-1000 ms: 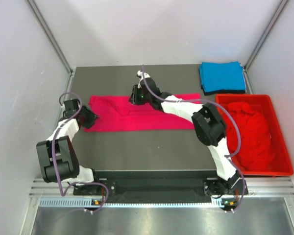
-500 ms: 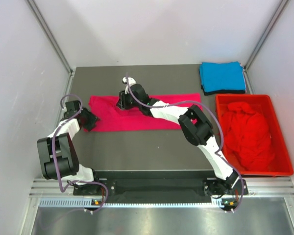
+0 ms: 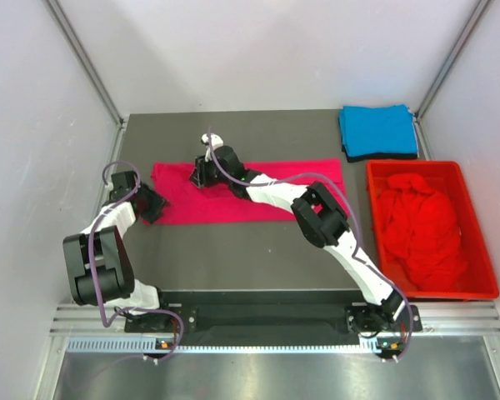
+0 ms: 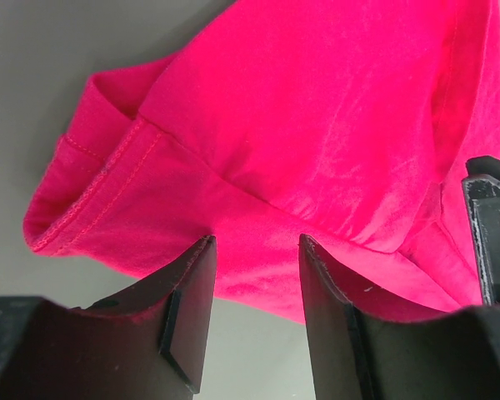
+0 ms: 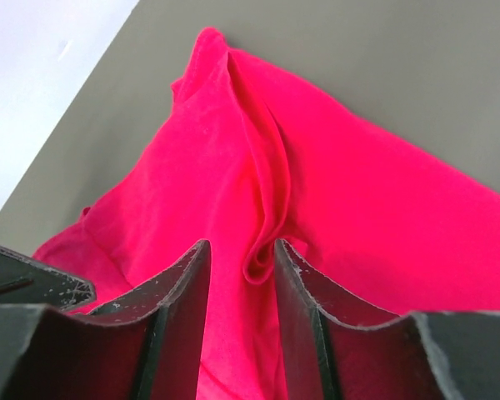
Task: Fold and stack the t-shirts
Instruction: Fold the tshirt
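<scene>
A pink-magenta t-shirt (image 3: pixel 258 196) lies folded into a long strip across the middle of the table. My left gripper (image 3: pixel 156 204) is open at the strip's near left corner; in the left wrist view (image 4: pixel 257 242) its tips straddle the shirt's near edge (image 4: pixel 317 150). My right gripper (image 3: pixel 200 175) is open and held a little above the far left part of the strip; in the right wrist view (image 5: pixel 242 246) a raised ridge of pink fabric (image 5: pixel 262 225) stands between its fingers. A folded sky blue t-shirt (image 3: pixel 378 131) lies at the far right corner. Red t-shirts (image 3: pixel 421 225) are heaped in a crate.
The red plastic crate (image 3: pixel 450 293) stands along the right edge of the table. White walls with metal posts enclose the table on three sides. The dark table top (image 3: pixel 233 258) shows in front of the pink strip.
My right gripper has moved left and down over the far part of the pink shirt. My left gripper has hardly moved.
</scene>
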`<action>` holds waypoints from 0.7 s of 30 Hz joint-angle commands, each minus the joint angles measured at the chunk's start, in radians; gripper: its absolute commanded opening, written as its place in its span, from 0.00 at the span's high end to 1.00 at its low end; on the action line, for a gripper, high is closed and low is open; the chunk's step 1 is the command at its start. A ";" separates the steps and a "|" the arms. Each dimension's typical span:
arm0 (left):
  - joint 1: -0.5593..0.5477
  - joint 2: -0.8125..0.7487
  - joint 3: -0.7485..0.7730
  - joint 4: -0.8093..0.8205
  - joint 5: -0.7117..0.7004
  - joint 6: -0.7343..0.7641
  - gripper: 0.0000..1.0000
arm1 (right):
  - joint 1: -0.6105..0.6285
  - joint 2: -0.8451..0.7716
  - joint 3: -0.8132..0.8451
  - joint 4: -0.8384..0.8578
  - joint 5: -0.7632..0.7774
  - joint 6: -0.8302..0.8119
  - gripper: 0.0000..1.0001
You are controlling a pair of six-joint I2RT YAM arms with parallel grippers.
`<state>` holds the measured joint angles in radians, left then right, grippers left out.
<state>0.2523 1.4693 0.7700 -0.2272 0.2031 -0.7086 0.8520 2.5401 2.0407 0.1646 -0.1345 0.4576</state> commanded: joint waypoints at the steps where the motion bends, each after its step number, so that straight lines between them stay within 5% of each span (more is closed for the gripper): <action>1: -0.001 0.008 -0.006 0.029 -0.018 0.000 0.51 | 0.024 0.019 0.076 0.047 0.001 0.007 0.63; 21: -0.001 0.031 0.002 0.022 -0.042 0.005 0.51 | 0.013 0.049 0.145 -0.071 0.035 0.012 0.71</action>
<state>0.2523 1.4857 0.7700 -0.2272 0.1806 -0.7086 0.8574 2.5965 2.1376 0.0948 -0.1177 0.4740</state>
